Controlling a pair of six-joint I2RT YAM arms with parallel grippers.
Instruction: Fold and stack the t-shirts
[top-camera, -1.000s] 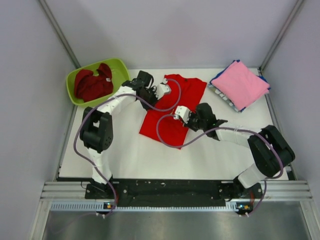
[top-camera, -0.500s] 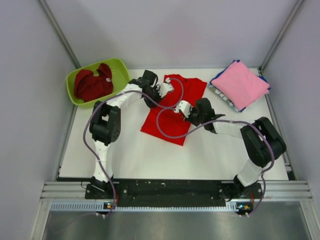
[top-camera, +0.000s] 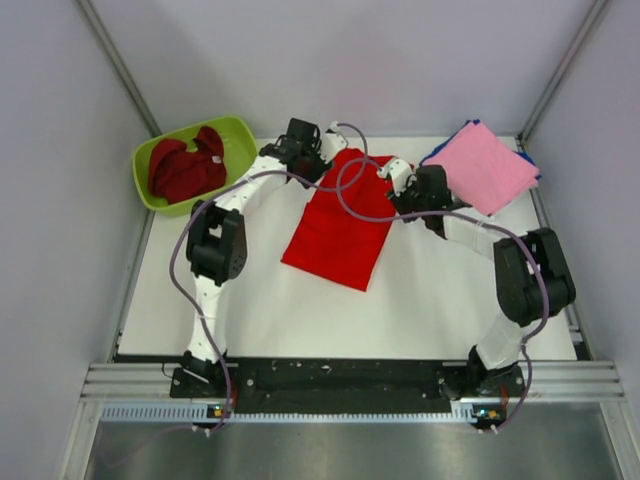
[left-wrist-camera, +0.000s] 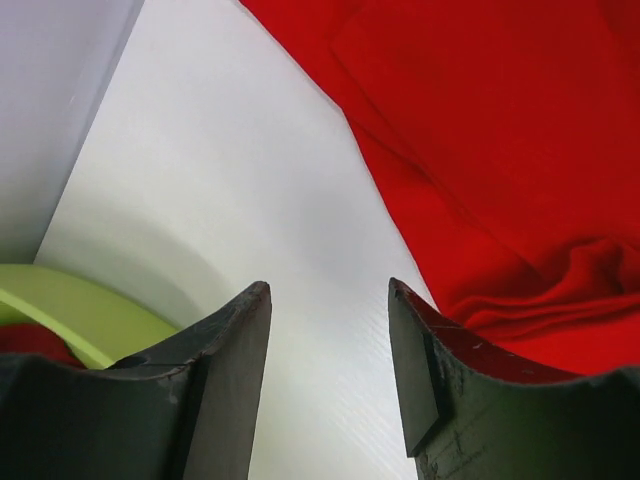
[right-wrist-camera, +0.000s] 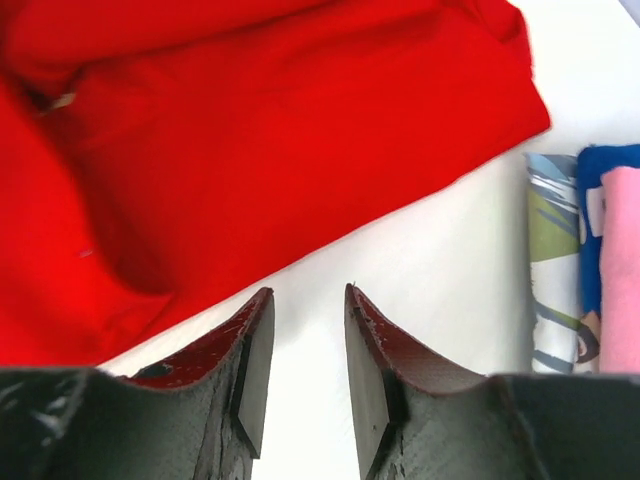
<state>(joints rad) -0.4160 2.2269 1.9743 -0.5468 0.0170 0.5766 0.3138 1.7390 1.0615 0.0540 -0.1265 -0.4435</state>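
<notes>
A bright red t-shirt (top-camera: 338, 225) lies folded into a long strip mid-table, and also shows in both wrist views (left-wrist-camera: 500, 150) (right-wrist-camera: 250, 130). My left gripper (top-camera: 328, 141) (left-wrist-camera: 328, 287) stands open by the shirt's far left corner, with only white table between its fingers. My right gripper (top-camera: 393, 171) (right-wrist-camera: 308, 290) stands a little open beside the shirt's far right edge, holding nothing. A pink t-shirt (top-camera: 485, 165) tops a folded stack at the far right, with blue ones (right-wrist-camera: 603, 170) under it. A darker red t-shirt (top-camera: 185, 168) lies crumpled in the tub.
The lime-green tub (top-camera: 238, 135) (left-wrist-camera: 80, 312) sits at the far left corner, close to my left arm. Grey walls enclose the table on three sides. The stack's edge (right-wrist-camera: 552, 260) is just right of my right gripper.
Both grippers moved toward the far edge of the table and opened, letting go of the red t-shirt. The shirt now lies about as wide as before.
</notes>
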